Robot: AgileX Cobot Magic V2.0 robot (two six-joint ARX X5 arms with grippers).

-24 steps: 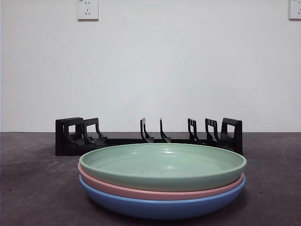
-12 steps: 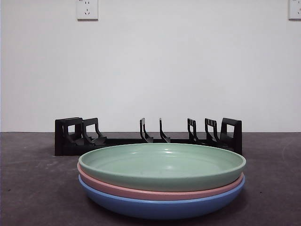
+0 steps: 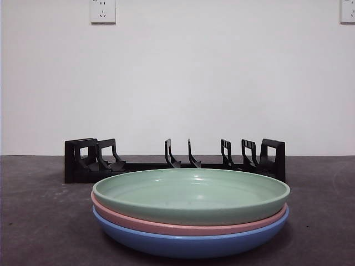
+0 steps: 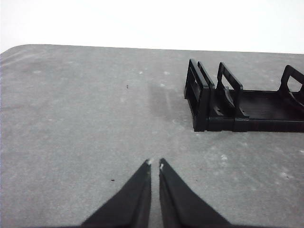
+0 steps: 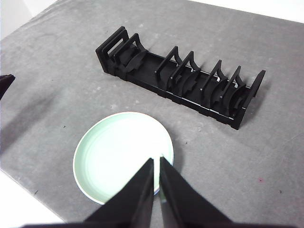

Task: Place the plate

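A: Any progress on the task?

B: None so far, judging by the layout. Green plate (image 3: 191, 194) on top of a stack, over a pink plate (image 3: 188, 224) and a blue plate (image 3: 191, 244), near the table's (image 3: 33, 221) front edge. Black rack (image 3: 175, 160) behind the stack, toward the back edge, all slots bare.

A: And the grippers?

B: Right gripper (image 5: 156, 162) high over the stack, jaws together, clamped on nothing. Left gripper (image 4: 155, 164) off over bare table near one end of the rack (image 4: 242, 104), jaws likewise pressed together, empty.

A: So what is left?

B: Probably everything: opening, descending to the green plate's (image 5: 121, 154) rim, lifting, standing the plate in a slot.

A: Anything in one view missing from another?

B: Front view: three stacked plates edge-on, no arm anywhere. Right wrist view: stack from above, only the green plate plain plus a sliver of blue at the rim, pink hidden; whole rack (image 5: 180, 78) with its dividers laid out. Left wrist view: no plates at all, just one rack end.
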